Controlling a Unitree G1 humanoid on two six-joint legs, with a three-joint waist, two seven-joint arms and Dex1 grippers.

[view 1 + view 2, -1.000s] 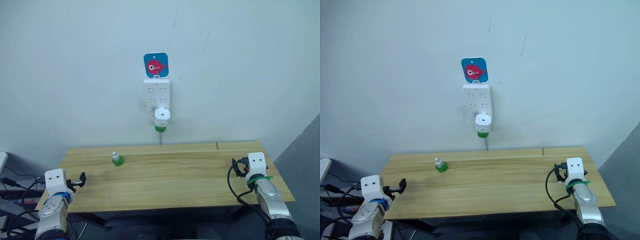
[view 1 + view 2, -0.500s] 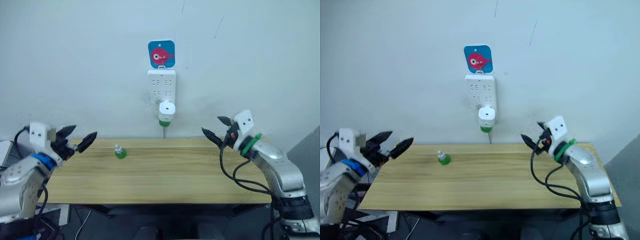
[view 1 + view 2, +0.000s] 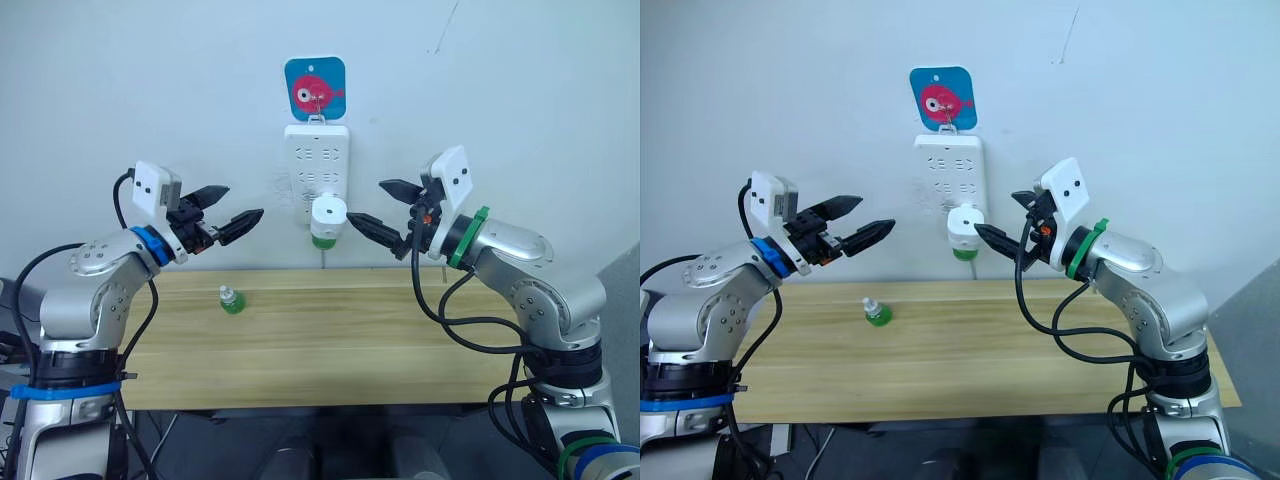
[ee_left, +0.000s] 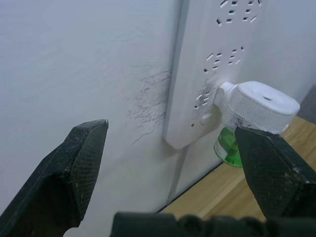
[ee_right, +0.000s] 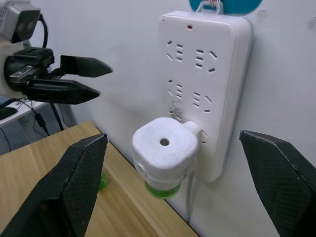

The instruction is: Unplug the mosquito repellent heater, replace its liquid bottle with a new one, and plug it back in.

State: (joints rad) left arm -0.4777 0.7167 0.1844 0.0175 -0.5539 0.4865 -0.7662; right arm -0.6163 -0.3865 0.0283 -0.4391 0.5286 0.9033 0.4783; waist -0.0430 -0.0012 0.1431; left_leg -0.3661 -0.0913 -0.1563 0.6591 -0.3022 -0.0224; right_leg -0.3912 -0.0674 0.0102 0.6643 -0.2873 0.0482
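— Pale wall [image 3: 150, 80] fills the background, and on it we see a white socket strip [image 3: 317, 160] hanging below a blue tag with a pink fish [image 3: 315, 86]. Where is the mosquito repellent heater?

— We find the mosquito repellent heater [image 5: 164, 145] plugged into the bottom of the strip, its green liquid bottle [image 5: 163, 189] showing beneath it and the hole in its top face turned upward. It sits above the far edge of the wooden table [image 3: 400, 340].

— And the grippers?

— We see the left gripper [image 3: 232, 211] raised off to the left of the strip, its two black fingers spread apart with nothing between them. Our right gripper [image 3: 384, 210] is raised just to the right of the heater, fingers also parted and empty; the lower fingertip is near the heater, and we cannot tell whether it touches.

— Anything on the table?

— We see a small green bottle with a white cap [image 3: 231, 299] standing upright on the wood, left of the heater and below the left gripper.
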